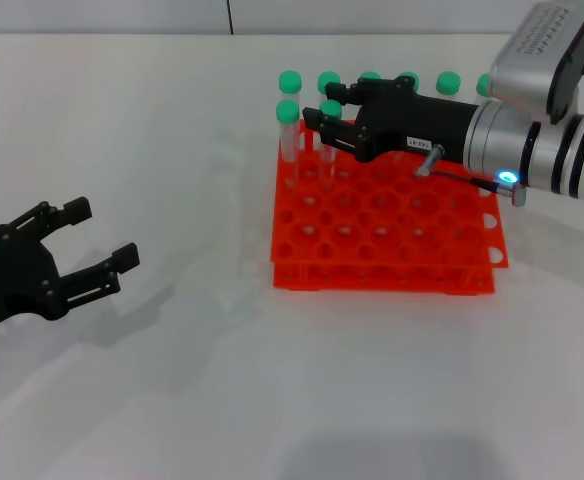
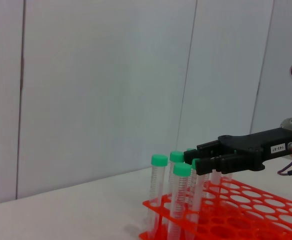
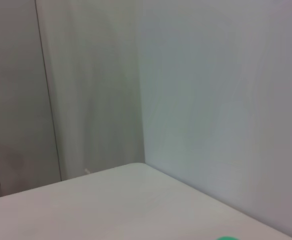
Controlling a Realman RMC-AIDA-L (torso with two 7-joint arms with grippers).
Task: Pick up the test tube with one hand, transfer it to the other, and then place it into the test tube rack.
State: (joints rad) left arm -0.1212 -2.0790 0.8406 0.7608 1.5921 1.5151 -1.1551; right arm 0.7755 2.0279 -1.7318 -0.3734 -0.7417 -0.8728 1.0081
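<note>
Head view: the right gripper [image 1: 324, 110], labelled, reaches over the far left corner of the test tube rack [image 1: 384, 232], jaws pinching the test tube [image 1: 328, 140], which stands in a hole there. Judged: handover done; only release remains. The left gripper [image 1: 90, 232] rests well apart over the table [image 1: 172, 380], jaws spread, empty. A second capped tube [image 1: 289, 128] stands beside it; more green caps line the far row.

Left wrist view: 5 capped tubes visible in the rack's corner.

Right wrist view: only wall, table and a green cap's edge.

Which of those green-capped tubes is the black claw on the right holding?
The test tube in the rack's far-left corner area, second from the left edge. The right gripper's fingers sit at its green cap, while its left neighbour and the back-row tubes stand free.
</note>
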